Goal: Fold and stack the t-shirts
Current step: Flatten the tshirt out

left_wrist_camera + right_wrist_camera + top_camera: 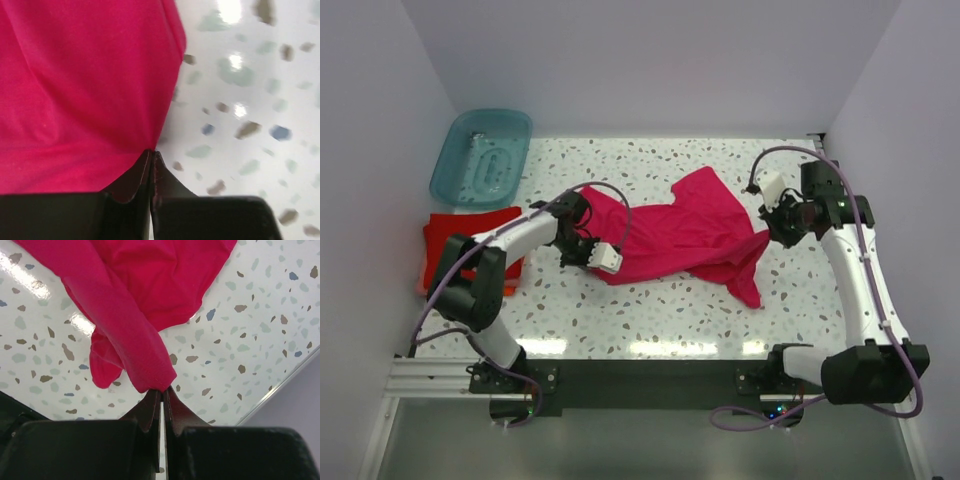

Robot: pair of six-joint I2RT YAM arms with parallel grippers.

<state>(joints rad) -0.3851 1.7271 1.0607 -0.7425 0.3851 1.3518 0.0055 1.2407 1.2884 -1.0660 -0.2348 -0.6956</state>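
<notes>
Magenta-pink t-shirt (680, 235), crumpled on speckled worktop (800, 300): left gripper (151, 152) jaws pinched closed on its edge; right gripper (163, 390) jaws closed on a bunched fold.

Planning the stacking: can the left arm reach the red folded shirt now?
Probably not freely: the left gripper is shut on the pink t-shirt, though the red folded shirt lies near its elbow.

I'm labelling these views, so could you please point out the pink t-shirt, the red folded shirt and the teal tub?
pink t-shirt (680, 235), top view, middle of the cloth.
red folded shirt (460, 222), top view, uncovered far part.
teal tub (450, 150), top view, left wall.
</notes>
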